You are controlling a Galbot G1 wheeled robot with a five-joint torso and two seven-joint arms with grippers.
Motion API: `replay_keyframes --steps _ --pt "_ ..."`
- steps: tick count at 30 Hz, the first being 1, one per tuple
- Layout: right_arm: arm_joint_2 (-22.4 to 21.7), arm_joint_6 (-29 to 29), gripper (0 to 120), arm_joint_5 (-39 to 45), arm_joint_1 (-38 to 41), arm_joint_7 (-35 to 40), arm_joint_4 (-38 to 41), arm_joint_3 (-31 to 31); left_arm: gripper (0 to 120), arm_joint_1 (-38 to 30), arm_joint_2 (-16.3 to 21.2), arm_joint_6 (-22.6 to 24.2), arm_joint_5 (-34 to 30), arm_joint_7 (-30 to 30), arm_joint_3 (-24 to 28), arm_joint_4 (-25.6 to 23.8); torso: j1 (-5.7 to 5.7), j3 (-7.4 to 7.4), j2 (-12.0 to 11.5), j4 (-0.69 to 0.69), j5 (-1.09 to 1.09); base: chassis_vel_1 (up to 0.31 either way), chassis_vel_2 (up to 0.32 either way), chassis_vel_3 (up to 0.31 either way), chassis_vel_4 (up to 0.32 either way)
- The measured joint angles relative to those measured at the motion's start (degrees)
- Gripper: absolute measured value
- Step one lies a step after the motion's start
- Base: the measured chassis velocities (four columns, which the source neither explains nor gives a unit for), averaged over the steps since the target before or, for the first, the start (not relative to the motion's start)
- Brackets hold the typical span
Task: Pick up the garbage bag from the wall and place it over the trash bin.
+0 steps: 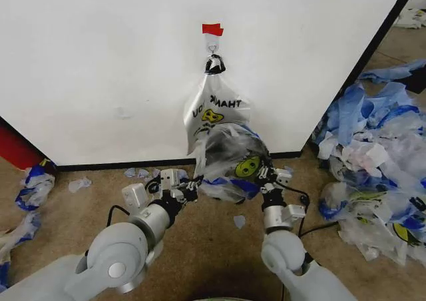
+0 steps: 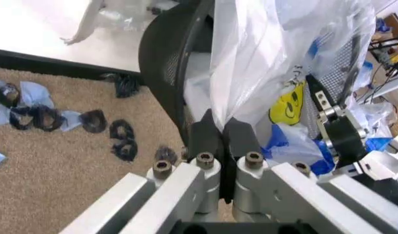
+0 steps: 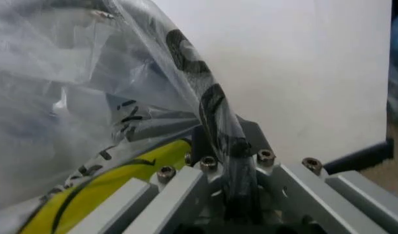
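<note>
Over trash bin (image 2: 161, 58) — garbage bag (image 1: 229, 156) | both grippers pinching — left gripper (image 2: 222, 134), right gripper (image 3: 228, 146)

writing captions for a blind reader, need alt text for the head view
Both pincers, left and right, pinch a clear garbage bag stretched over a black trash bin by a white wall. A second smiley bag hangs from a hook above.

Right gripper (image 3: 228, 146) tight on clear garbage bag (image 3: 88, 97).
</note>
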Motion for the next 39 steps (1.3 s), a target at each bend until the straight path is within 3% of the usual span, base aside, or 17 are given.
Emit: replay_keyframes --steps 19,39 --pt "-8.2 -4.4 0 18.4 -2.9 -1.7 8.5 6.1 0 -0.9 -2.5 -0.9 1.9 1.9 2.4 2.4 0.00 0.00 0.0 0.00 0.01 0.000 0.000 0.000 0.000" --pt "-9.5 -7.5 0 27.8 -2.3 0.2 12.9 7.2 1 -0.9 -3.8 -1.5 3.0 3.6 3.5 3.6 0.00 0.00 0.0 0.00 0.00 0.000 0.000 0.000 0.000"
